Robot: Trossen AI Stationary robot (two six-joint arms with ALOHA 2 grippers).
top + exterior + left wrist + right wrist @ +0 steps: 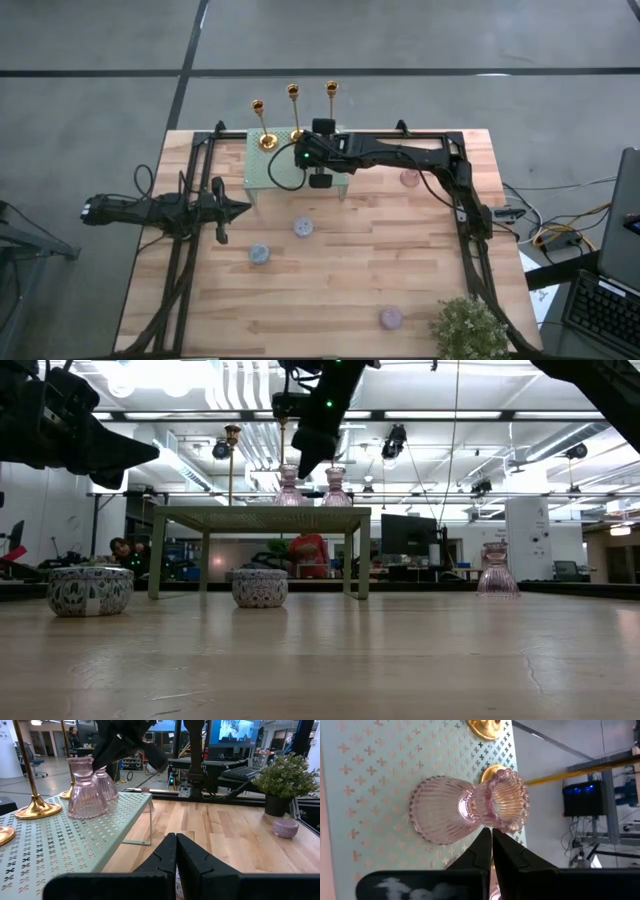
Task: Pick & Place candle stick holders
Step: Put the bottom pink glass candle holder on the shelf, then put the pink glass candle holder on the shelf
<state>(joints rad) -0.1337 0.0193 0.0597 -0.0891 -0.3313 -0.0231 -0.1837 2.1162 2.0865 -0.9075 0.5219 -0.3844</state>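
Note:
Three gold candlesticks (293, 110) stand by their round bases (35, 810) on the pale green rack (262, 172). Two pink glass holders (288, 485) (335, 485) stand on the rack too; a third (409, 178) stands on the table. Two round blue holders (303, 228) (259, 255) and a purple one (390, 318) sit on the table. My right gripper (491, 837) is shut, above the rack between the two pink holders, beside one holder's beaded rim (507, 800). My left gripper (176, 845) is shut and empty, left of the rack. My right gripper points down with its shut fingertips (485, 837) right beside the upright pink holder's rim (492, 822). I cannot tell whether they touch it. The holder stands on the rack on its own base.
A bushy potted plant (468, 325) stands at the table's near right corner. The arms' black frames (470, 215) run along both sides of the table. Bare wood lies in the middle and near part (330, 290). A monitor and desks stand beyond the far edge.

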